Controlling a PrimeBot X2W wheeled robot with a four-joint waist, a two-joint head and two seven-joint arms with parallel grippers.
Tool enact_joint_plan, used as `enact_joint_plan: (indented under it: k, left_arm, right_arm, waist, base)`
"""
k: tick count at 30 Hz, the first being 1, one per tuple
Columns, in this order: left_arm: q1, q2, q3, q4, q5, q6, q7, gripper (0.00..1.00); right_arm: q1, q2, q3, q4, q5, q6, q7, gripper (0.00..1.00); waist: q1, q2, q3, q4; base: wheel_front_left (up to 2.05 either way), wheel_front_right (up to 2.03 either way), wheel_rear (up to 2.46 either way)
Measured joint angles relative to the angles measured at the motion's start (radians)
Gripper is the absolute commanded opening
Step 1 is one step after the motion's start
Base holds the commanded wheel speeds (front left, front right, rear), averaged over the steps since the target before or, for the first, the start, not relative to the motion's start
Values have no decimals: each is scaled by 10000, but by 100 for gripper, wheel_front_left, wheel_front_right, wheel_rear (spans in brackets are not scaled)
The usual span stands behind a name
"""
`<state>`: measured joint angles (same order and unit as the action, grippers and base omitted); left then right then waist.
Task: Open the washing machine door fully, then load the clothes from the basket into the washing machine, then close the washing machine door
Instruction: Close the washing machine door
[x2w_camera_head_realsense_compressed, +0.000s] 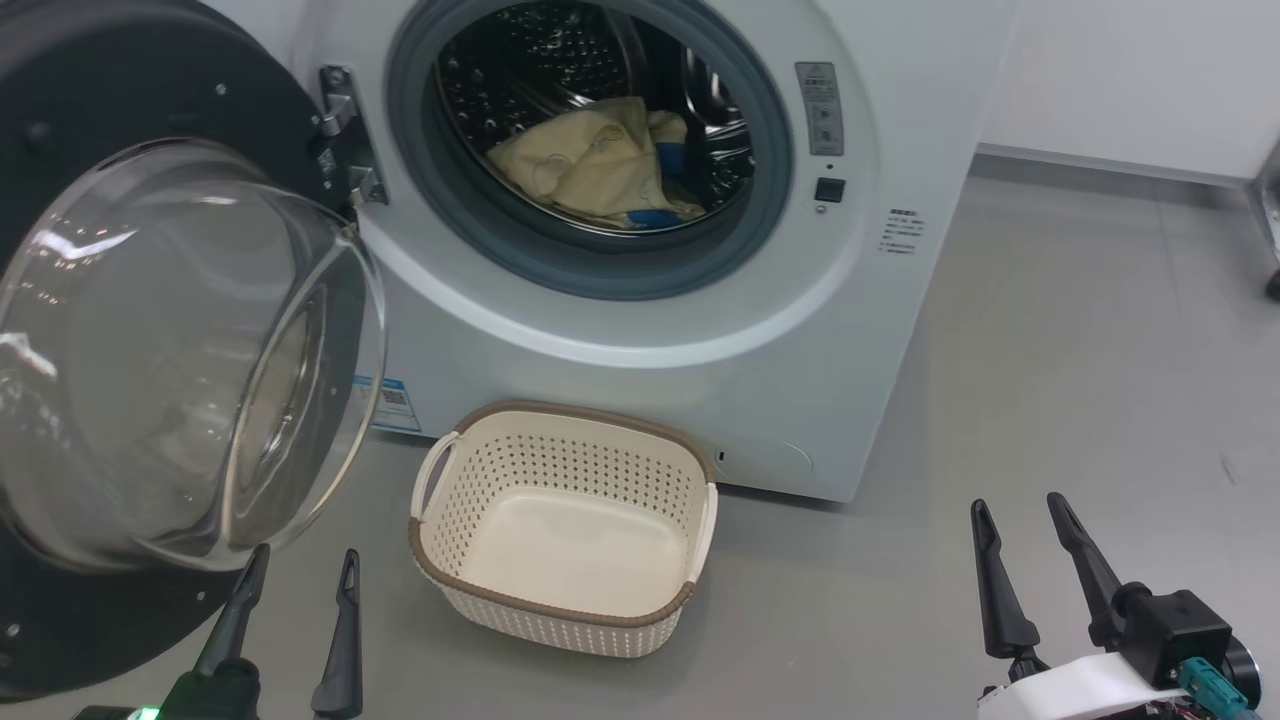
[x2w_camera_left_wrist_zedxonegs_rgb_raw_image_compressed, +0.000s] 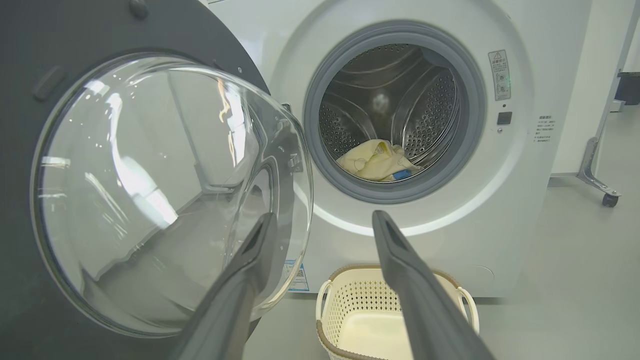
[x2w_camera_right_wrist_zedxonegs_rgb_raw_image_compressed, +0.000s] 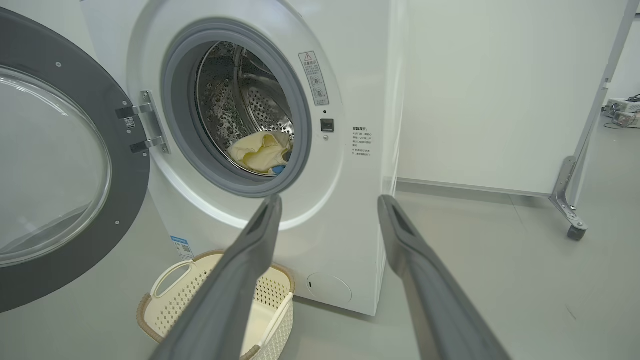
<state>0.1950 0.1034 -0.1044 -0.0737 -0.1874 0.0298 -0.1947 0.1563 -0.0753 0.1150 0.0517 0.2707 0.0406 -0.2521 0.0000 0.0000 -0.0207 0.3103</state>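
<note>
Left gripper (x2w_camera_head_realsense_compressed: 306, 553): fingers spread wide, nothing between them. It sits at the lower left of the head view with its fingers pointing up. Its tips are just under the glass bowl of the door (x2w_camera_head_realsense_compressed: 180, 350); the outer tip overlaps the bowl's lower edge, and I can't tell whether it touches.

Right gripper (x2w_camera_head_realsense_compressed: 1017, 502): also spread wide, holding nothing. It is at the lower right over bare grey floor (x2w_camera_head_realsense_compressed: 1050, 350), well apart from the basket (x2w_camera_head_realsense_compressed: 560, 412) and the washing machine (x2w_camera_head_realsense_compressed: 620, 340).

The basket stands upright on the floor between the two grippers, just in front of the machine's base and below the porthole. Its bare cream bottom is showing, and one white handle faces the left gripper.

The door stands wide open to the left of the porthole, hung on a metal hinge (x2w_camera_head_realsense_compressed: 345, 130). Its inner face and glass bowl are turned toward the robot.

The clothes (x2w_camera_head_realsense_compressed: 600, 165) lie bunched at the bottom of the steel drum (x2w_camera_head_realsense_compressed: 520, 60), inside the grey gasket (x2w_camera_head_realsense_compressed: 420, 180). The garment is cream-yellow with a bit of blue at its right edge.

A blue sticker (x2w_camera_head_realsense_compressed: 390, 400) is low on the machine's front, partly behind the door. In the right wrist view there is a wheeled frame leg (x2w_camera_right_wrist_zedxonegs_rgb_raw_image_compressed: 570, 210) by the white wall on the right.
</note>
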Motion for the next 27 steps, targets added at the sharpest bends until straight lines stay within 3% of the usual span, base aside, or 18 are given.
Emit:
enact_joint_plan:
  k: [15,27]
  left_arm:
    - [2,-13,222,-15,-48,107,-2,100]
    - [23,-31,345,-48,-77,178,-15,100]
  right_arm:
    - [-34,-33,291,-8,-2,23,4,100]
    - [-66,-8,454,157,-2,109,17,100]
  waist:
    - [0,0,61,1870]
    - [0,0,82,2095]
  base:
    - [0,0,0]
    - [0,0,0]
